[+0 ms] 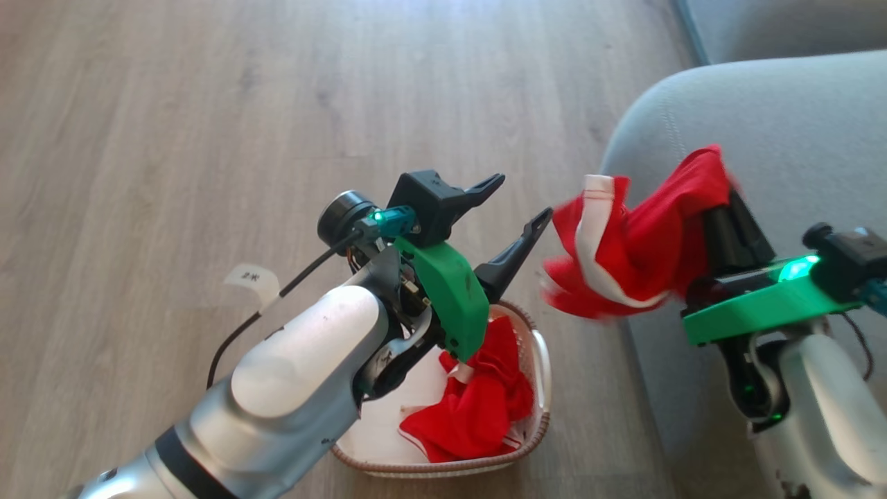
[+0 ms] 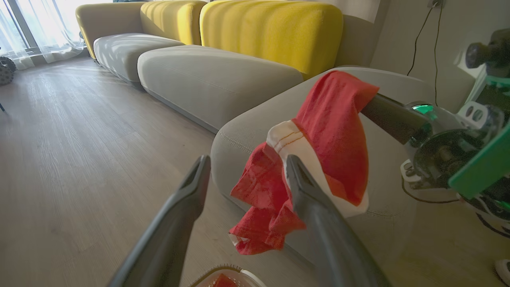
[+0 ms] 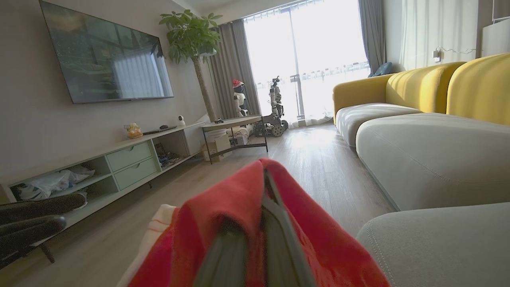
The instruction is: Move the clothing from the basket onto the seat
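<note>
Wood floor (image 1: pixel 208 104) underlies basket (image 1: pixel 542 388); right gripper (image 3: pixel 265 191) pinches red garment (image 1: pixel 637 242).

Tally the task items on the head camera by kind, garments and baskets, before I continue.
White basket: 1
Red garments: 2, the hanging garment and the basketed garment
Total: 3
</note>
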